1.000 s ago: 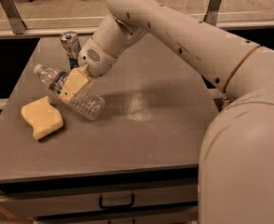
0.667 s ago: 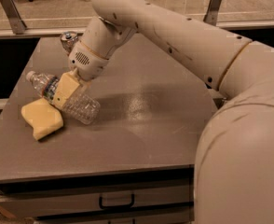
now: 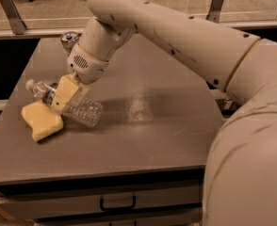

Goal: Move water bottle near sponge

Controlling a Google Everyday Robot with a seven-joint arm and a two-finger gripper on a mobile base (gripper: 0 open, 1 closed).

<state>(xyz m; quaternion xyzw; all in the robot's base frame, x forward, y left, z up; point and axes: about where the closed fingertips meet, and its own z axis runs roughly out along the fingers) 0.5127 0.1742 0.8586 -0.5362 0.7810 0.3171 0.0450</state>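
The water bottle, clear ribbed plastic with a white cap, lies tilted on the grey table at the left, its cap end pointing back left. My gripper is opening around its middle, over the label band. The sponge, a pale yellow foam block, lies just in front of and to the left of the bottle. It touches or is overlapped by the gripper's lower finger.
A silver can stands at the table's back left, partly hidden behind my arm. The table's left edge is close to the sponge. A drawer with a dark handle sits under the front edge. Railings run behind the table.
My gripper has carried the bottle left and slightly forward, so that it now lies right against the sponge. The sponge and the can have not moved.
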